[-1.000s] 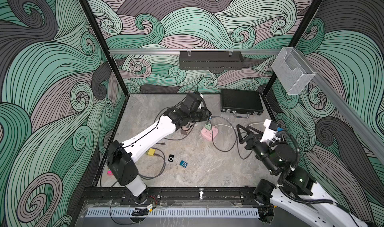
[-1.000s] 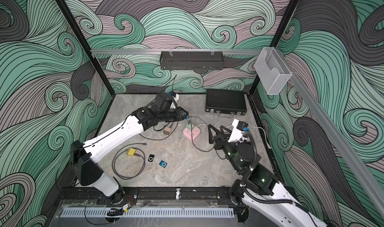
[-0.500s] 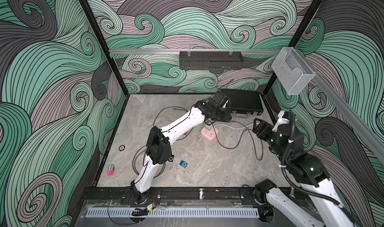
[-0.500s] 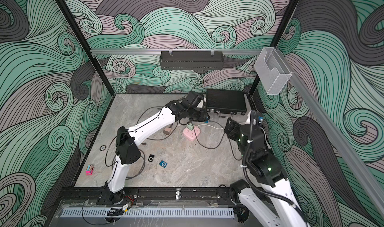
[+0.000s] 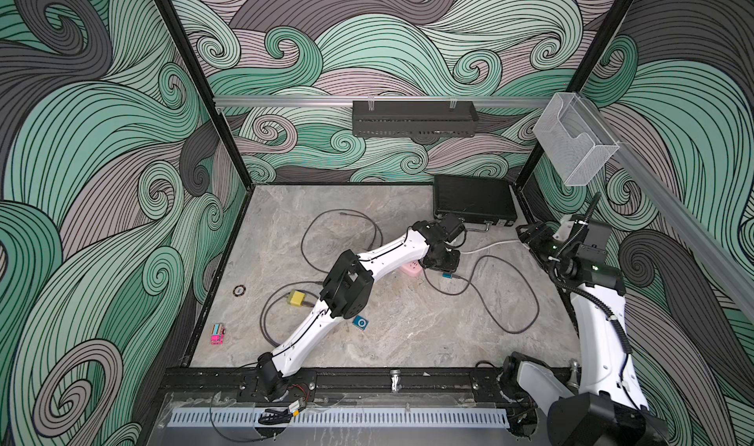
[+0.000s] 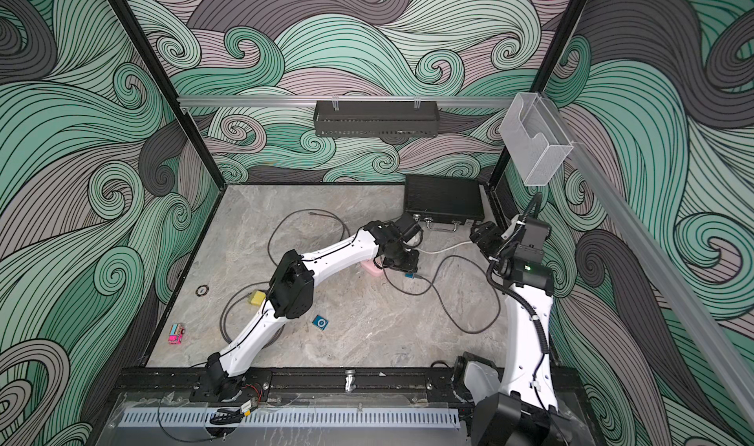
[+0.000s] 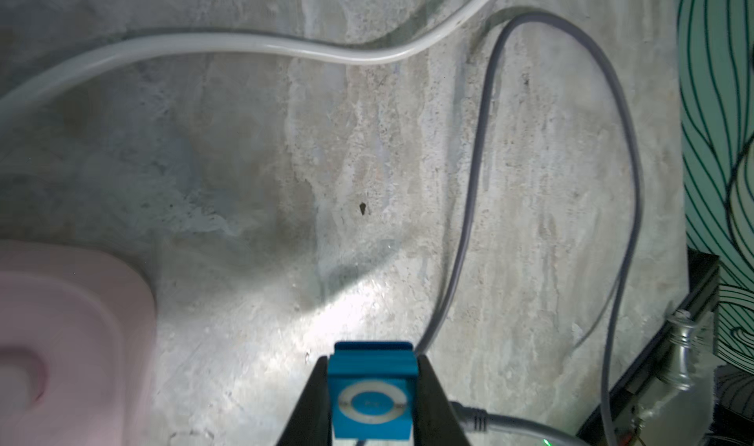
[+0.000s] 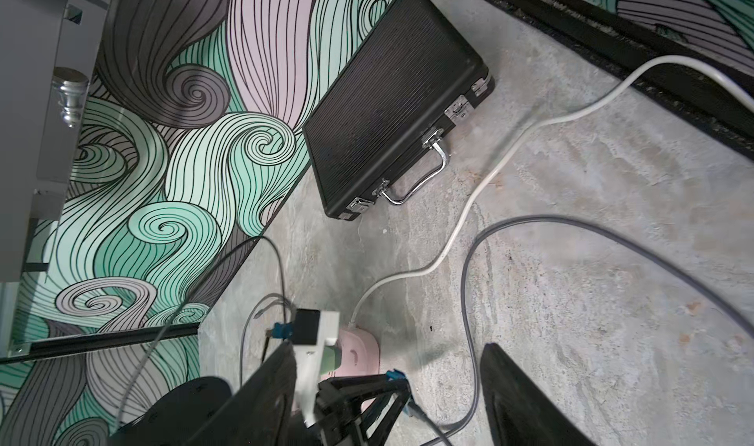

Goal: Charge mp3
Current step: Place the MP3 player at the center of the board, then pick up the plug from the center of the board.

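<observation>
Starting at the left wall, a pink toy car (image 5: 217, 334), a dark ring (image 5: 239, 290) and a yellow block (image 5: 296, 298) on its own dark lead lie on the desk (image 5: 408, 350), well apart from the work and, by my reading, just clutter. Near the left arm's elbow a second player (image 5: 361, 322), also blue, lies flat with nothing touching it.

Further right the pink power hub (image 5: 410, 269) sits mid-desk, half hidden under the left arm in both top views. Its white cord (image 5: 489, 246) trails off toward the right wall, so it is likely the power source.

Just beside the hub the left gripper (image 5: 445, 265) hangs low over the desk. Its jaws are drawn narrow on the 2 side edges of the blue mp3 player (image 7: 371, 401), whose face is turned to the wrist camera. Gripping by the edges leaves the port free, and the plug of the grey cable (image 7: 469, 219) meets the player there, though I cannot tell if it is fully seated. The cable loops across the desk and back toward the hub, slack enough not to tug.

At the back the black case (image 5: 473, 199) lies against the wall, out of the way. Rightmost, the right gripper (image 5: 525, 233) hovers near the case's corner, jaws spread wide with nothing between them, probably kept clear so as not to drag the cable
</observation>
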You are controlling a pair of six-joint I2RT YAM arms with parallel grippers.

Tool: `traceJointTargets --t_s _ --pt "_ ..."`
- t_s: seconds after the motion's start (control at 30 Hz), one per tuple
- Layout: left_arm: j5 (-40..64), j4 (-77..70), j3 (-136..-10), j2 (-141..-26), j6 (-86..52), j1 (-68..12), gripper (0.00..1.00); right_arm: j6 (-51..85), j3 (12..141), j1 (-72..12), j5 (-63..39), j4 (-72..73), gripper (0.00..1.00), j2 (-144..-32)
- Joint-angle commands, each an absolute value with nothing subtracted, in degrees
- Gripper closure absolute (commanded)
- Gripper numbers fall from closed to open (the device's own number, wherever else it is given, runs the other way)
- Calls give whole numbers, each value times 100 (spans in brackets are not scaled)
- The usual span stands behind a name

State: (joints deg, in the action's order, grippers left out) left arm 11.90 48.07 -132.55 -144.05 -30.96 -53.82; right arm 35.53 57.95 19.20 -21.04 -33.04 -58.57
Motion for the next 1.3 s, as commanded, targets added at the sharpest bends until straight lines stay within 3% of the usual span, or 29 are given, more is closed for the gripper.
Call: traceJointTargets --t_s 0.0,0.4,0.7,0.8,0.93,1.13,1.27 --pt "994 4863 -13746 -14722 -2986 -5484 76 3418 5704 1933 -2551 -3075 29 -5938" --pt "935 4613 -14623 -15268 -2831 -5511 47 3006 5757 1919 -2634 -3227 30 -6167" --pt "718 5034 -14261 -13463 -2295 -5339 46 2994 5901 1285 -2221 -3241 31 -6395" --pt "-285 5393 -13295 -12381 -2434 -5171 46 3024 6071 854 -2004 -3204 31 -6552" --pt "-1068 5165 -11005 -10863 -2592 -4693 45 2999 6493 119 -1534 -3274 32 -6826" --pt "-606 4343 -8166 -9613 -3003 -3528 45 2899 7224 -864 -980 -3497 33 -7274" --pt "-393 3888 -7515 -9802 -2889 -3186 43 2841 7708 -1500 -805 -3611 33 -7670"
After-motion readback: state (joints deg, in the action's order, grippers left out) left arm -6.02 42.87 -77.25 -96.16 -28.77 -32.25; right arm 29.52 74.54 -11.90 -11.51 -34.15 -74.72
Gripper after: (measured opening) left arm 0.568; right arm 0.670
